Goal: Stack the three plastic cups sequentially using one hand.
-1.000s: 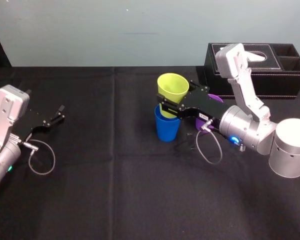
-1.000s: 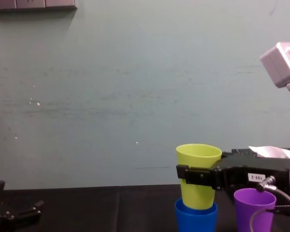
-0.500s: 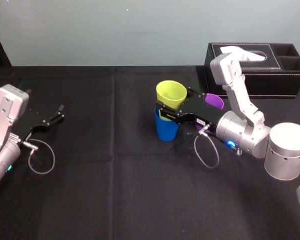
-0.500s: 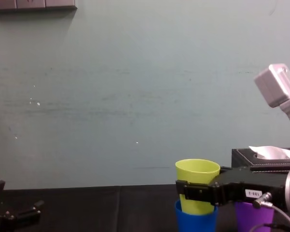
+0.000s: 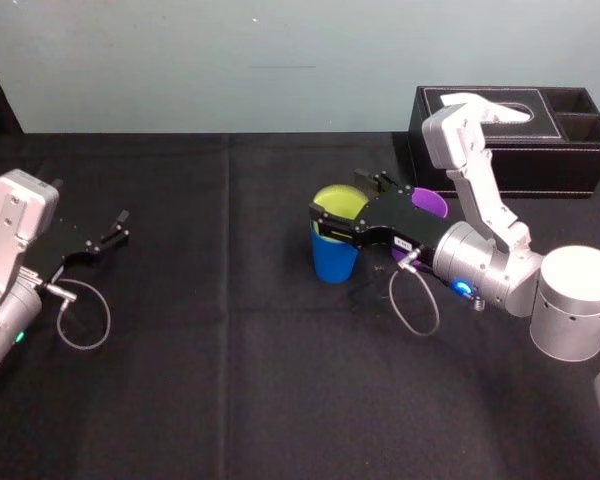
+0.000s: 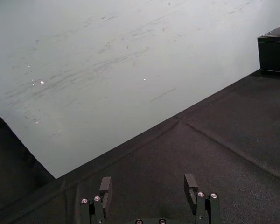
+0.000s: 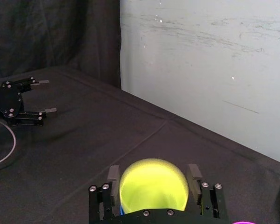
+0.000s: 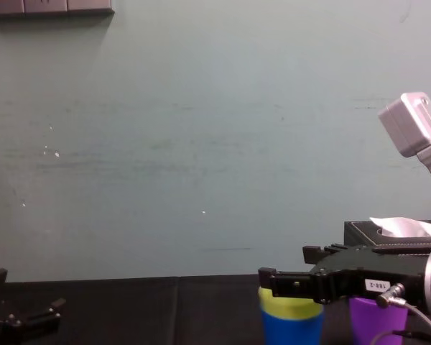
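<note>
The yellow-green cup (image 5: 337,203) sits nested in the blue cup (image 5: 333,259) near the middle of the black table; only its rim band (image 8: 288,307) shows above the blue cup (image 8: 291,330) in the chest view. My right gripper (image 5: 342,198) straddles the yellow-green cup (image 7: 153,184). Its fingers (image 7: 113,179) stand open, a small gap on each side. The purple cup (image 5: 431,203) stands upright just behind the right gripper, partly hidden by it. My left gripper (image 5: 112,231) rests open and empty at the table's far left.
A black tissue box (image 5: 540,140) with white tissue stands at the back right, behind the right arm. A grey cable (image 5: 412,300) loops from the right wrist onto the black cloth (image 5: 230,380). A pale wall (image 8: 201,144) closes off the back.
The right gripper lowered the yellow-green cup into the blue cup and then spread its fingers off it; the cup dropped deeper into the blue one. The left arm stayed still.
</note>
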Action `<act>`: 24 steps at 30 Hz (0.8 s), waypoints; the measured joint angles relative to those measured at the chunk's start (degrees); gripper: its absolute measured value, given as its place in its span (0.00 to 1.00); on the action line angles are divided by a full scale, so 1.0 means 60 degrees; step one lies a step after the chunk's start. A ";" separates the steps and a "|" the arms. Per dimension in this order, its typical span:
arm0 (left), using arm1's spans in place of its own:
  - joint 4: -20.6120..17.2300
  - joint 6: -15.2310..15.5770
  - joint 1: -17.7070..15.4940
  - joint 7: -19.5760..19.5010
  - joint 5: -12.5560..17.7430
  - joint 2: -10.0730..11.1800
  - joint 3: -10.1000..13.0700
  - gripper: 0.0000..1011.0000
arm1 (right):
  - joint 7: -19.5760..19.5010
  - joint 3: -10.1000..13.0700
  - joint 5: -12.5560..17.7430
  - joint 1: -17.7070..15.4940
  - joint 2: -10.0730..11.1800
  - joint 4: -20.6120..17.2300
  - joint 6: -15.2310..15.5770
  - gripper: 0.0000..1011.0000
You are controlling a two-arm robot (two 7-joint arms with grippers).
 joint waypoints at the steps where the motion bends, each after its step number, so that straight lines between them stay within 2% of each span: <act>1: 0.0000 0.0000 0.0000 0.0000 0.0000 0.0000 0.0000 1.00 | 0.0000 0.0001 0.0002 0.0000 0.0000 -0.0002 0.0001 0.92; 5: 0.0000 0.0001 0.0000 0.0000 0.0000 0.0000 0.0000 1.00 | -0.0001 0.0005 0.0007 -0.0003 0.0003 -0.0008 0.0006 0.99; 18: 0.0000 0.0000 0.0000 0.0000 0.0000 0.0000 0.0000 1.00 | -0.0002 0.0010 0.0020 -0.0009 0.0009 -0.0019 0.0015 0.99; 24: 0.0000 0.0000 0.0000 0.0000 0.0000 0.0000 0.0000 1.00 | -0.0091 0.0161 0.0050 -0.0268 0.0110 -0.0452 0.0009 0.99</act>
